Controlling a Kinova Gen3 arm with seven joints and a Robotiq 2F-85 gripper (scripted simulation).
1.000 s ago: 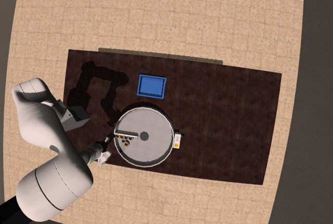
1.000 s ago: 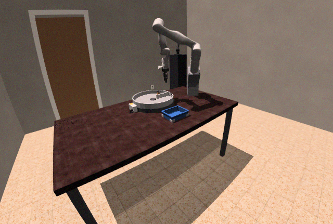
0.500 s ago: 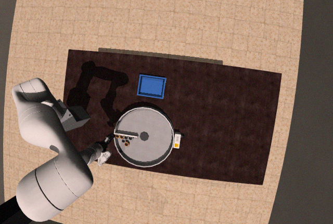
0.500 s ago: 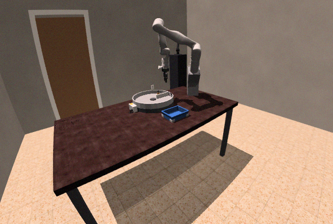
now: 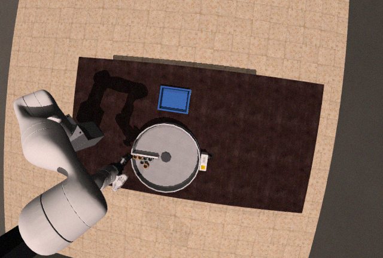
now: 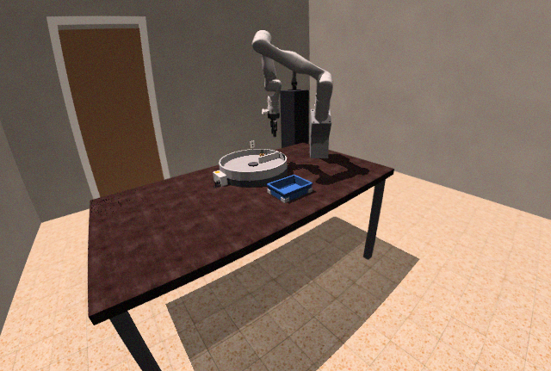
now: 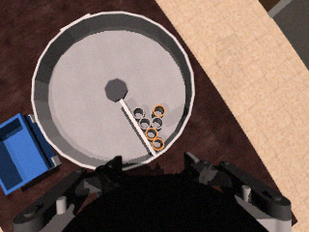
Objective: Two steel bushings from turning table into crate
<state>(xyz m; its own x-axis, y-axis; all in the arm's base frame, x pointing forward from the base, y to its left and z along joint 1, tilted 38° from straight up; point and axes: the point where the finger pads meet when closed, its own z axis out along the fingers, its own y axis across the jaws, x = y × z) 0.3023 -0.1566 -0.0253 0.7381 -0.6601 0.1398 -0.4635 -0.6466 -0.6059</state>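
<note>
steel bushings (image 7: 144,118) on turning table (image 7: 77,72), dark wood table (image 6: 177,219), tiled floor (image 6: 444,268), gripper (image 6: 273,128) apart, empty

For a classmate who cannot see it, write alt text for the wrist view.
Looking down from above, a round grey turning table holds six small bushings clustered beside a white bar: three orange, three steel grey. The open gripper hangs above the table's near rim, holding nothing. A blue crate sits at the left.
</note>
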